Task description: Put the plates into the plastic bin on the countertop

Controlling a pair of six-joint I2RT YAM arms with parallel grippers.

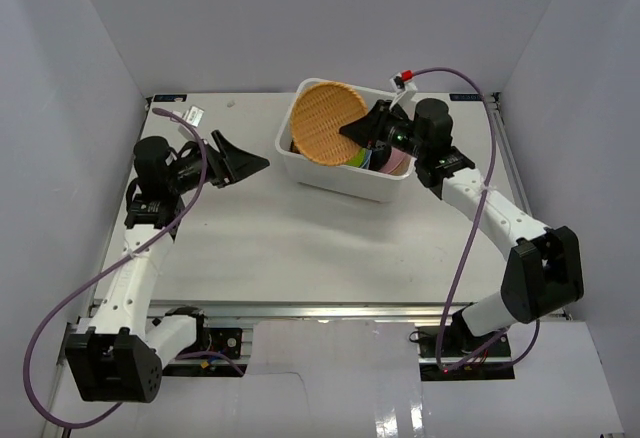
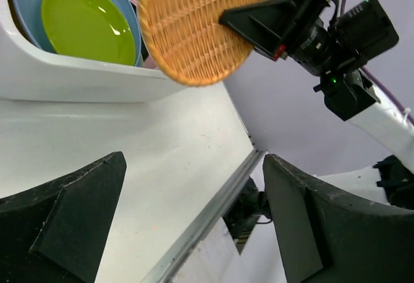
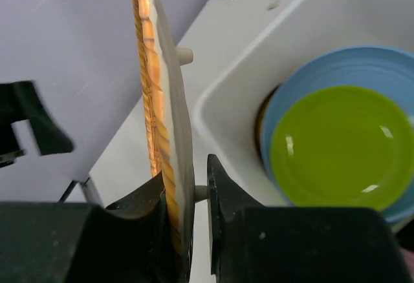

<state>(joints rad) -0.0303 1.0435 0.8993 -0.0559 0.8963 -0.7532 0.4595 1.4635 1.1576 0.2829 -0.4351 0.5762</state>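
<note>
Right now grips the round orange woven-look plate [image 3: 155, 89] by its right rim with the right gripper [image 3: 191, 189], jaws drawn in close on either face of that rim and holding nothing else. Holds it on edge in the right wrist view, flat faces running up and down the frame left of centre.

From above, shows the plate up and to the left of the claw, tilted. Hangs it over the left half of the white rectangular plastic bin [image 1: 340, 183] in the upper middle of the frame, above the walls and not yet resting inside. Probably calls for tipping the plate toward upright and lowering it in beside the other plates, which stand to the right of it in the wrist view.

Already holds, in the bin, a lime green round plate [image 3: 339, 144] standing on edge against a larger blue round plate [image 3: 336, 70]. Shows a sliver of pink plate [image 1: 396, 164] beside them.

Leaves the left gripper [image 1: 240, 163] at middle left of the overhead frame, jaws spread wide and empty. Keeps it over the flat white countertop [image 1: 300, 248], near the bin's left end but apart from it. Puts the right arm plainly nearer the job.
</note>
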